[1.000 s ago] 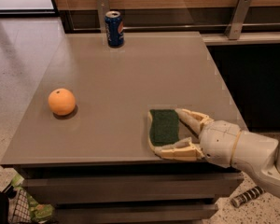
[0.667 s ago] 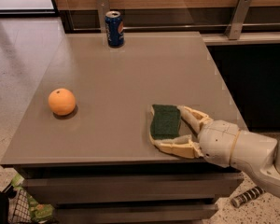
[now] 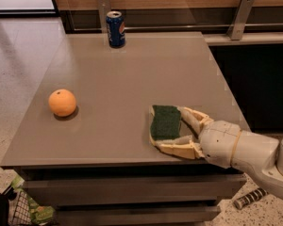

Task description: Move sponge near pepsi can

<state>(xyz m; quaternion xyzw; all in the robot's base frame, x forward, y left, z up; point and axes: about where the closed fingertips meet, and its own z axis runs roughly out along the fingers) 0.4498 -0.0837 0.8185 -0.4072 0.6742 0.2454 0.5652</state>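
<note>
Sponge (image 3: 165, 122) and gripper (image 3: 167, 126) have crept slightly toward the far side of the table (image 3: 132, 69) since the earlier frames. The gripper sits at the near right part of the table, clamped on the sponge: one finger lies along its near end, the other against its far right corner. The sponge's long axis points roughly away from the camera. The pepsi can (image 3: 115, 28) stands upright at the far edge, well apart, ahead and to the left. The coming move appears to run straight toward the far side, passing clear of the orange (image 3: 62, 102).
</note>
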